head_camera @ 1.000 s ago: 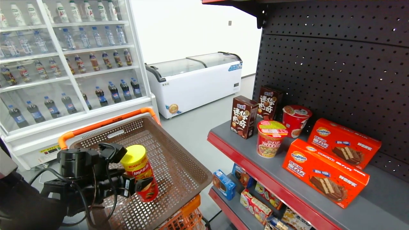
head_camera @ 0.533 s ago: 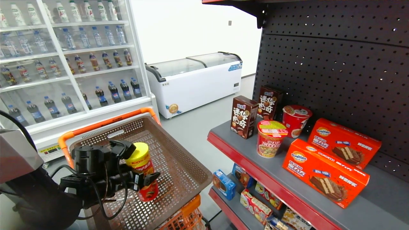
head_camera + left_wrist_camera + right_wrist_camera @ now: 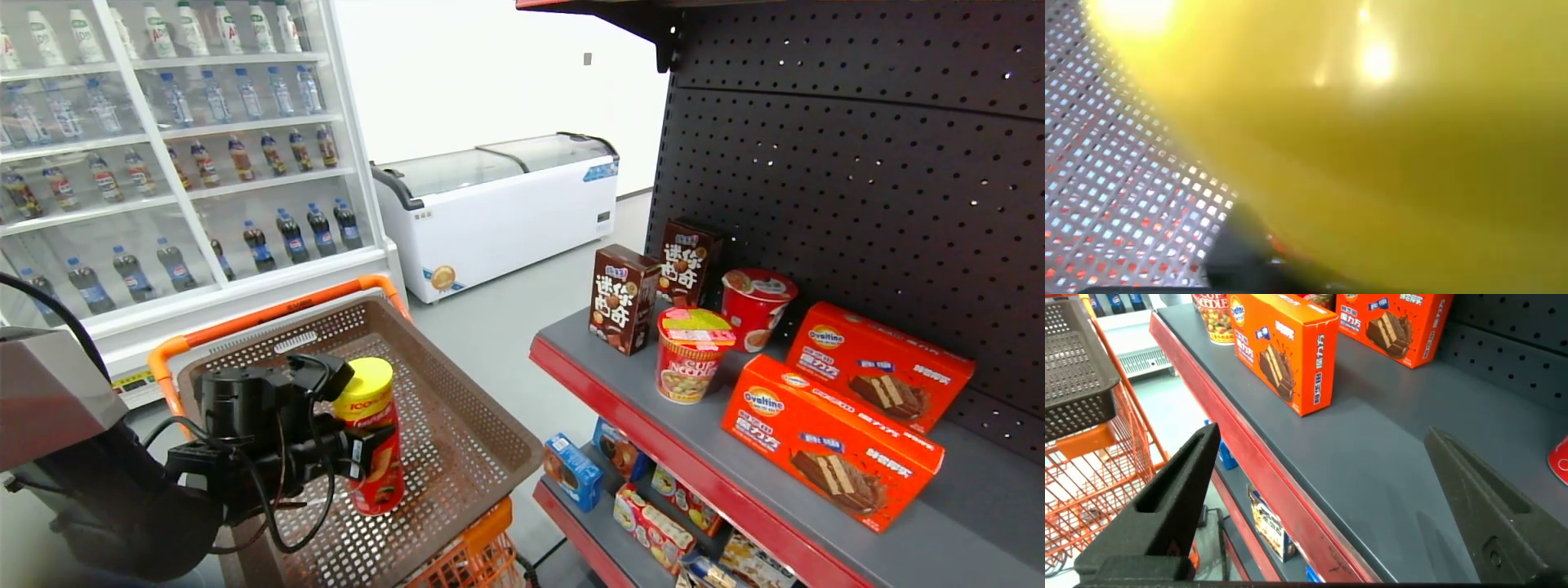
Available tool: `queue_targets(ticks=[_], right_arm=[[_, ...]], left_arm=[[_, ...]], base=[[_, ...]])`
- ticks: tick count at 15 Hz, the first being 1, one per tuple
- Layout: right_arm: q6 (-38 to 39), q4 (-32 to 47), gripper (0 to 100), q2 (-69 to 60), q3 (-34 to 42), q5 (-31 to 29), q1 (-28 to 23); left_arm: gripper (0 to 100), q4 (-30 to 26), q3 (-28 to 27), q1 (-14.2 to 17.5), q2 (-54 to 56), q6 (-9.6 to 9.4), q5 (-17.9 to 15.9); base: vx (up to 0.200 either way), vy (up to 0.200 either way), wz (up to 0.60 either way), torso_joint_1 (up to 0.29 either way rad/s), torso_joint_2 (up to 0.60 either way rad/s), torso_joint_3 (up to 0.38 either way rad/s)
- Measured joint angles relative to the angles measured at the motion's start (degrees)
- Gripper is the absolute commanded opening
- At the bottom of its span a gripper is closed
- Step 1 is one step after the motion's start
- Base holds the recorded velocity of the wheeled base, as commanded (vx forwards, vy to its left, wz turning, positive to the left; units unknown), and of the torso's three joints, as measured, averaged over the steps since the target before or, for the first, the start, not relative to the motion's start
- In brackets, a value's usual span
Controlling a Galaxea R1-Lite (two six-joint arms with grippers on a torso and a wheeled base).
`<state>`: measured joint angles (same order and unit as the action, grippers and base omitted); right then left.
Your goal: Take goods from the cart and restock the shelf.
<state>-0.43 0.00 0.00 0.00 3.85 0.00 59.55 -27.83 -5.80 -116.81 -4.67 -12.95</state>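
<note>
Two stations framed the scene: the shelf (image 3: 694, 441), grey-decked with a red front lip, on the robot's right, and the brown perforated cart basket (image 3: 457, 408) on its left, with open floor between them. Orange boxes (image 3: 829, 441), cup noodles (image 3: 690, 355) and brown cartons (image 3: 624, 298) occupied the rear and middle of the deck. A bare strip ran along the front edge near the corner, and more bare deck lay beyond the orange boxes.

One red canister (image 3: 371, 392) with a yellow lid stood upright in the basket. The left gripper (image 3: 363, 457) sat against its side, at mid-height. Whether that claw was pressed onto the canister or merely flanking it could not be told; the lid loomed close to the wrist camera.

Judged step: pick-up from the cart. The next move would call for a firm hold and a lift high enough to clear the basket's raised rim. A sideways carry over the red lip should follow, ending on bare deck short of the cup noodles.

The right gripper (image 3: 1323, 437) hung over the shelf, spread wide and holding nothing.
</note>
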Motion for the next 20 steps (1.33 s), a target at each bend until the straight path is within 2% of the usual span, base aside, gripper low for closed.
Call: queue_targets(ticks=[1, 4, 7, 15, 18, 20], right_arm=[[0.0, 0.0, 100, 0.0, 0.0, 0.0, 0.0], [0.0, 0.0, 100, 0.0, 0.0, 0.0, 0.0], [0.0, 0.0, 100, 0.0, 0.0, 0.0, 0.0], [0.0, 0.0, 100, 0.0, 0.0, 0.0, 0.0], [0.0, 0.0, 100, 0.0, 0.0, 0.0, 0.0], [0.0, 0.0, 100, 0.0, 0.0, 0.0, 0.0]], left_arm=[[0, -0.3, 0.0, 0.0, 0.2, 0.07, 0.4], [0, -0.5, -0.5, -0.3, 2.8, -0.26, 5.3], [0, -1.7, -0.7, -1.5, 10.0, -0.37, 8.0], [0, -24.2, 0.3, -2.1, 43.9, 0.38, 8.6], [0, -28.6, 3.4, -2.2, 55.2, 2.33, 8.6], [0, -31.2, 6.3, -2.1, 62.2, 2.93, 8.7]], base=[[0.0, 0.0, 0.0, 0.0, 0.0, 0.0], [0.0, 0.0, 0.0, 0.0, 0.0, 0.0], [0.0, 0.0, 0.0, 0.0, 0.0, 0.0], [0.0, 0.0, 0.0, 0.0, 0.0, 0.0], [0.0, 0.0, 0.0, 0.0, 0.0, 0.0], [0.0, 0.0, 0.0, 0.0, 0.0, 0.0]])
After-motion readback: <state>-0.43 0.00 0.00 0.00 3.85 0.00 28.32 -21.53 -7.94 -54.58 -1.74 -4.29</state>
